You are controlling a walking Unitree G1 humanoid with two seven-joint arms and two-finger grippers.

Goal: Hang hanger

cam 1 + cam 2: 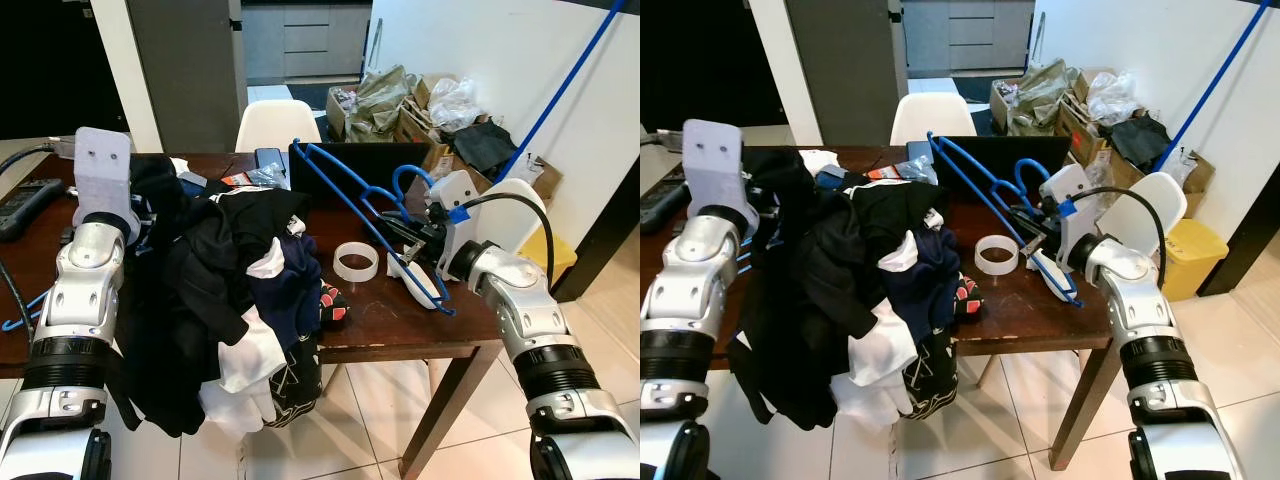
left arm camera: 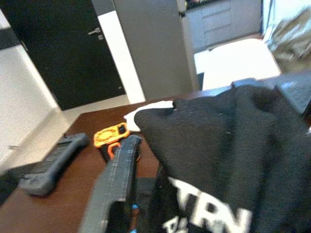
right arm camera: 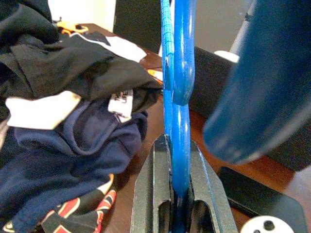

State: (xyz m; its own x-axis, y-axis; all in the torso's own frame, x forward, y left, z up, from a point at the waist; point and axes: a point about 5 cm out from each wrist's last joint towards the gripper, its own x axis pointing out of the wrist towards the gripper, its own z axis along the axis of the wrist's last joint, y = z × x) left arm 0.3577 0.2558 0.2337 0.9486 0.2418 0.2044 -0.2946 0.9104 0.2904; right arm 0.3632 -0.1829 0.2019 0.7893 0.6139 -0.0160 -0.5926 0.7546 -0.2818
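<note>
Hanger [image 1: 345, 195] tilted, hook toward right end effector [image 1: 408, 236]

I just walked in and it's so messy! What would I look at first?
Probably the big heap of clothes, mostly black, spilling over the table's front edge. Next, the blue hanger that the right gripper holds shut over the table's right side, slanting up toward the far edge. A white tape roll lies between the heap and the hanger, and the left gripper hovers by the heap's left side.
</note>
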